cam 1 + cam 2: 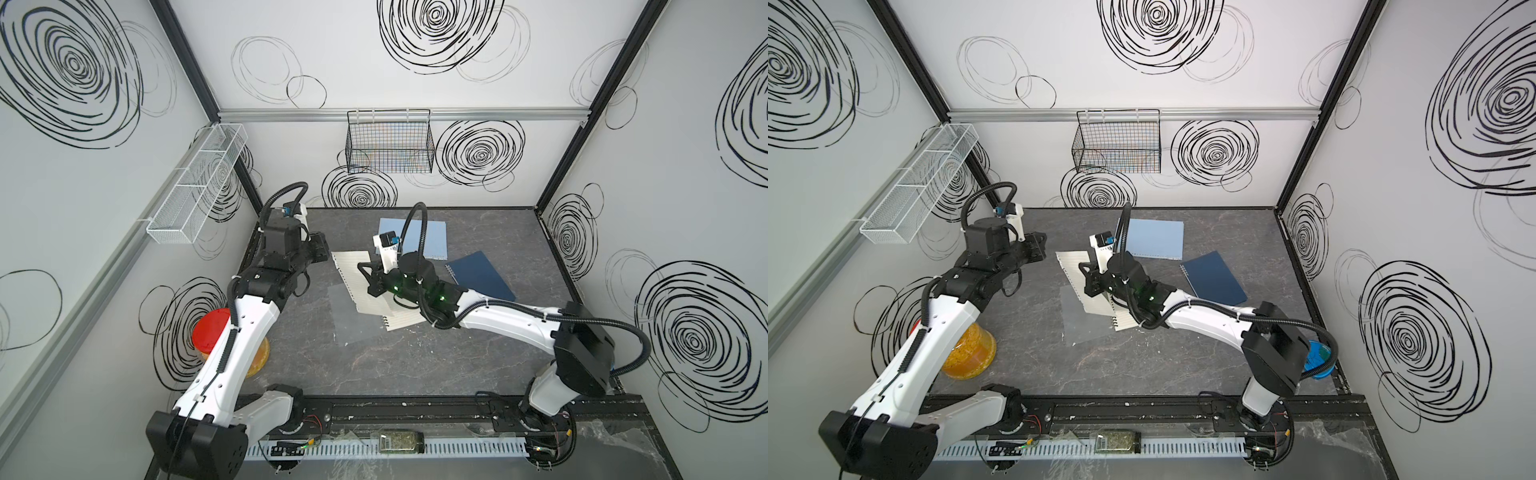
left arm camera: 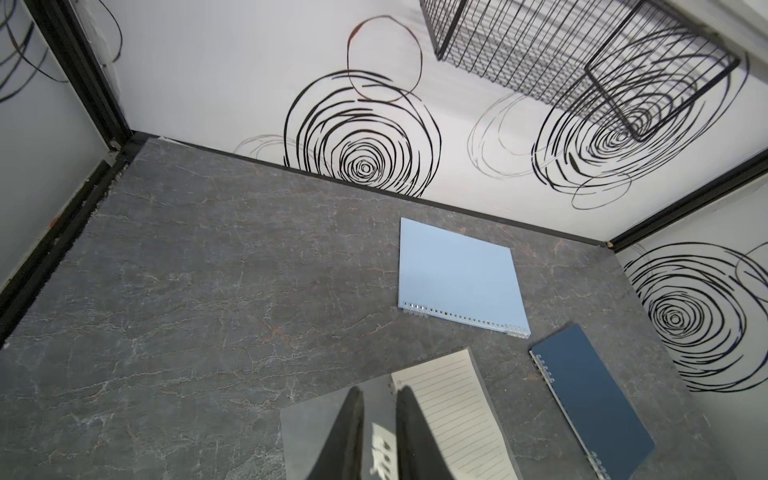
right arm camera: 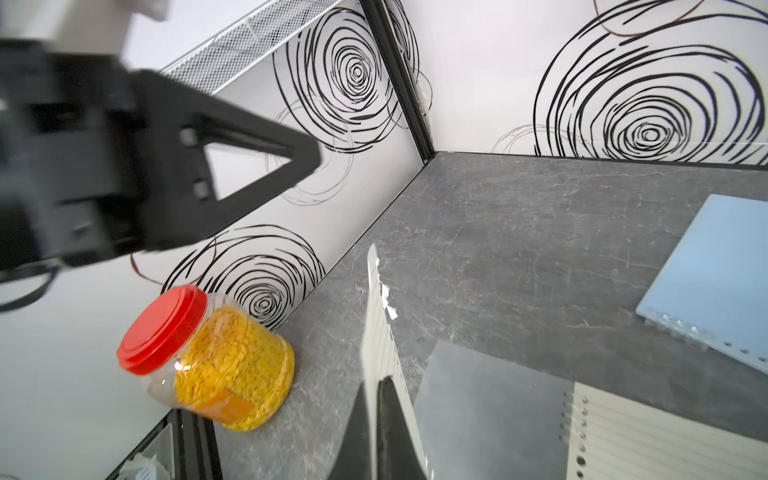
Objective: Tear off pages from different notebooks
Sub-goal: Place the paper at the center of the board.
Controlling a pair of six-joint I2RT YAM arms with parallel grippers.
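Since its ragged edge is free of the open notebook (image 3: 665, 440), the lined page (image 3: 380, 332), clamped in the right hand (image 3: 376, 390) over the bench (image 3: 519, 249), seems ready to set aside; the parted left hand (image 2: 379, 395) is empty.

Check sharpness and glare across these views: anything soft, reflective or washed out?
Right wrist view: the left gripper is blurred, the jar sharp. Left wrist view: a bright bit of torn, holed paper between the soft, dark fingers. Both top views: even light, faint shadows, no glare.
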